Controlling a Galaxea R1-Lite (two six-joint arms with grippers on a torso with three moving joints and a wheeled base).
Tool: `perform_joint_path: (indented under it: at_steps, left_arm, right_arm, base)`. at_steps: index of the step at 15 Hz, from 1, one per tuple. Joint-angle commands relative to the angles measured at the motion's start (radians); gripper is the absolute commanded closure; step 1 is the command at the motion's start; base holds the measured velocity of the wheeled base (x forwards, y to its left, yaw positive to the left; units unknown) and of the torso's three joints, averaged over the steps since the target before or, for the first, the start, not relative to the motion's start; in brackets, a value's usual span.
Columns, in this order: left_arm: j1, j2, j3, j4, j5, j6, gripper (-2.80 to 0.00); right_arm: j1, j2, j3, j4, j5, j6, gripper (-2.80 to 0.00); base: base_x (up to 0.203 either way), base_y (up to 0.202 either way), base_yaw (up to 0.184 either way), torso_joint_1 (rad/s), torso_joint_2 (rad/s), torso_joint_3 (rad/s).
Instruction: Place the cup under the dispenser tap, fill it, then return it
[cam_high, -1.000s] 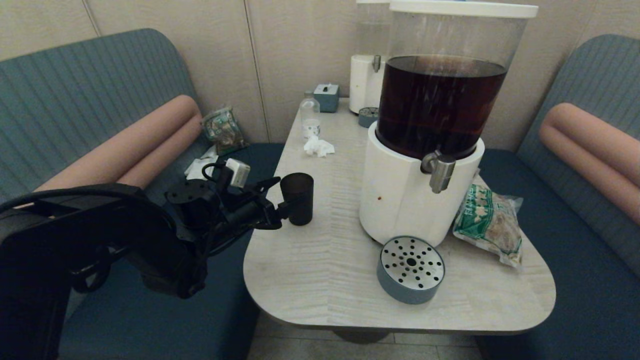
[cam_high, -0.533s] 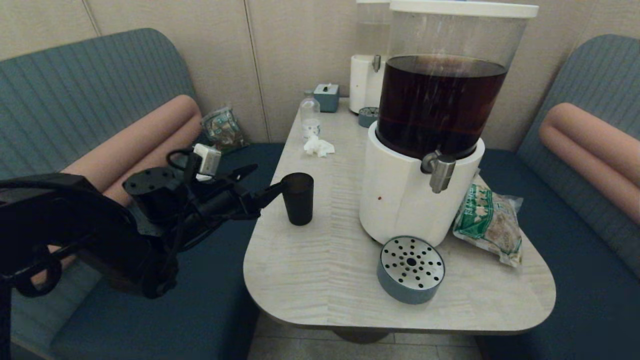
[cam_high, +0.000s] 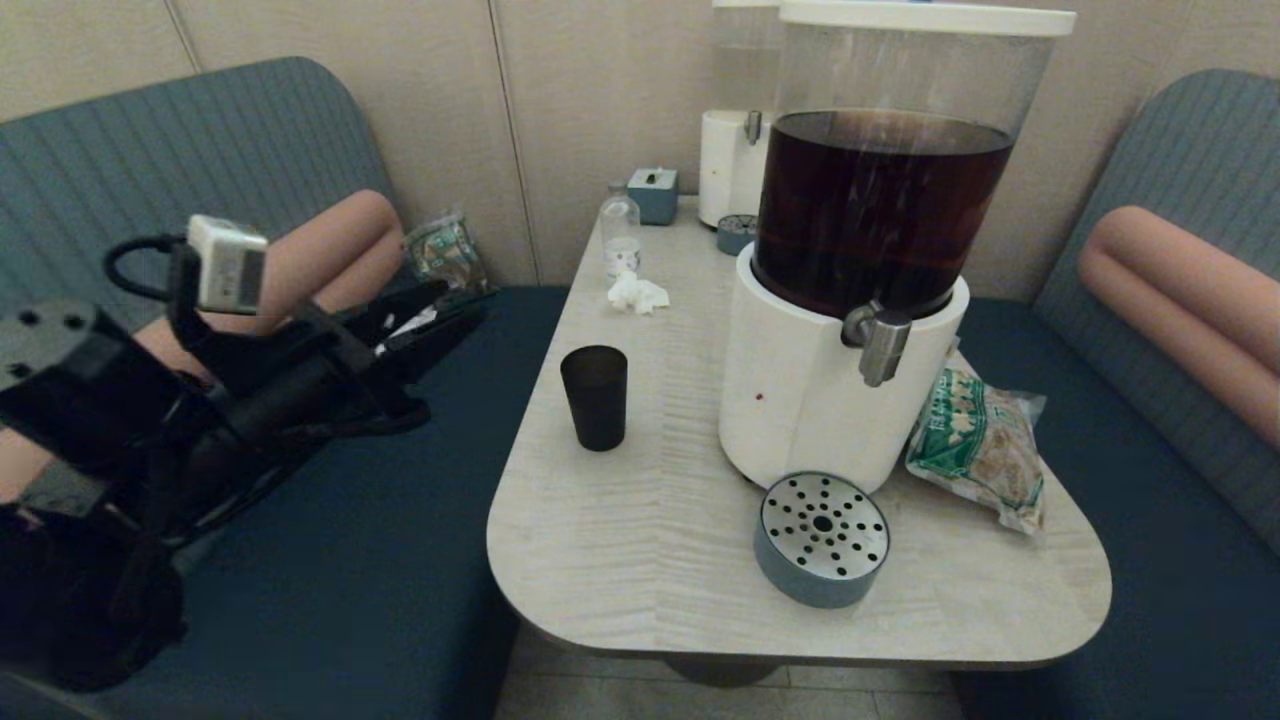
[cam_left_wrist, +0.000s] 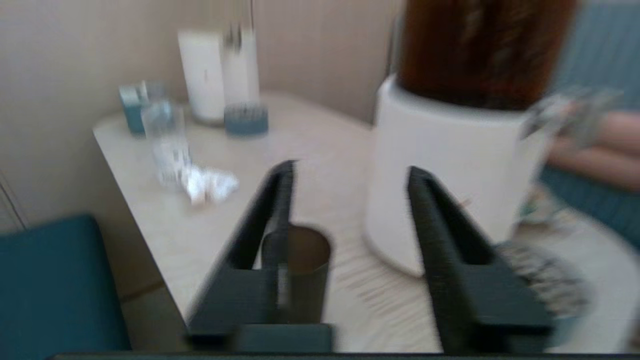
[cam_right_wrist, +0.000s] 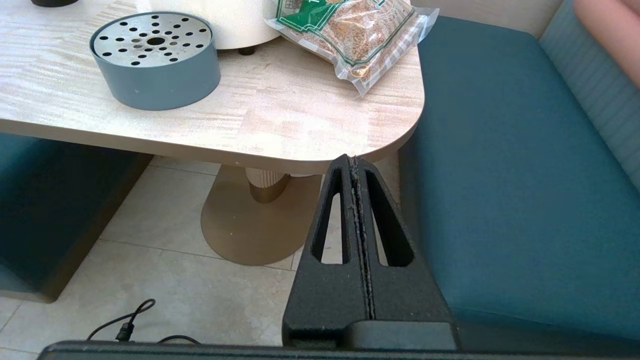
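Black cup (cam_high: 594, 397) stands upright on the table (cam_high: 640, 560), left of the big dispenser (cam_high: 840, 390) and apart from its tap (cam_high: 878, 342).

The left gripper (cam_high: 440, 305) hangs over the bench seat, clear of the cup, fingers spread and empty. The right gripper (cam_right_wrist: 355, 165) sits below the table edge, fingers pressed together on nothing.

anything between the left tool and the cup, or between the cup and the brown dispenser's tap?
Nothing visible. The left tool, open, hangs over the bench seat off the table's left edge; bare table lies between it and the cup. From the cup to the tap, only the dispenser's curved white base to skirt.
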Motion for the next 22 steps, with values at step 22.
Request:
perform_joint_path:
  at_steps: [22]
  left_arm:
    - [0.21, -1.396, 0.515, 0.829, 0.172, -0.132, 0.0]
  right_arm:
    - [0.0, 0.002, 0.0, 0.0, 0.0, -0.001, 0.0]
  base:
    - [0.0, 0.0, 0.0, 0.0, 0.0, 0.0]
